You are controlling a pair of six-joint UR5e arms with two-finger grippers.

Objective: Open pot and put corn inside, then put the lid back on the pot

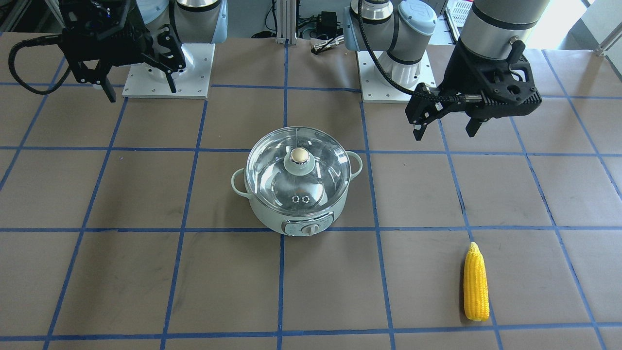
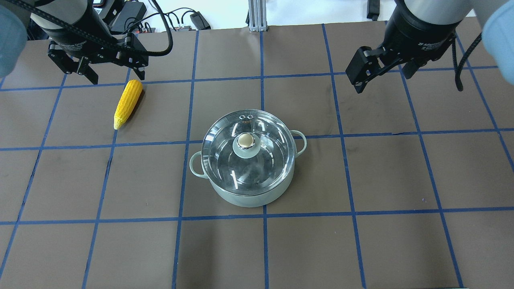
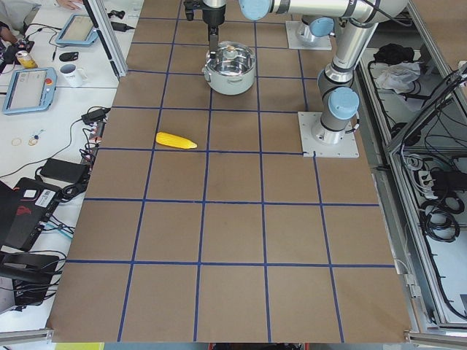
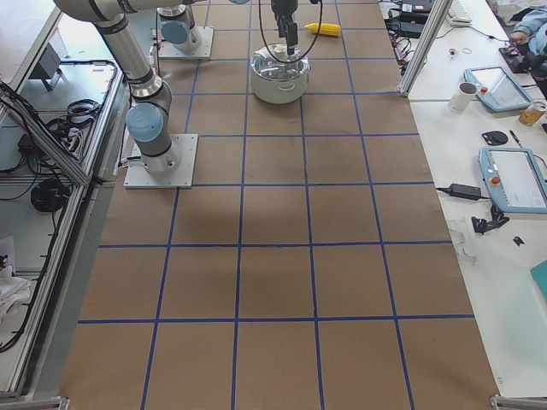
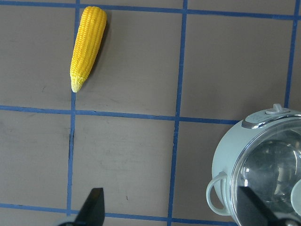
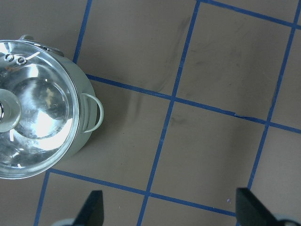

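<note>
Lid (image 2: 263,164) is seen seated on the pot (image 2: 249,197) at the centre of the overhead view, w/ the knob (image 2: 245,140) on top, so step 1 (opening) is judged not yet begun. Corn (image 2: 127,102) is found lying on the worktop (image 2: 361,241) in the upper left, well apart from the pot, tapered end toward the lower left. Left fingers (image 2: 91,75) are held spread & empty above the worktop at upper left, near the corn's thick end. Right fingers (image 2: 358,74) are likewise spread wide w/ nothing between them at upper right, well apart from the pot.

Next, one pair of fingers would need to be brought over the knob, centred, lowered & closed on the ball, then the lid lifted straight up & set on bare worktop. The right side is judged the likelier pick, as the left is nearer the corn. Care is called for: the knob is small & round, so an off-centre grip could prob. let the glass lid tilt or slip.
</note>
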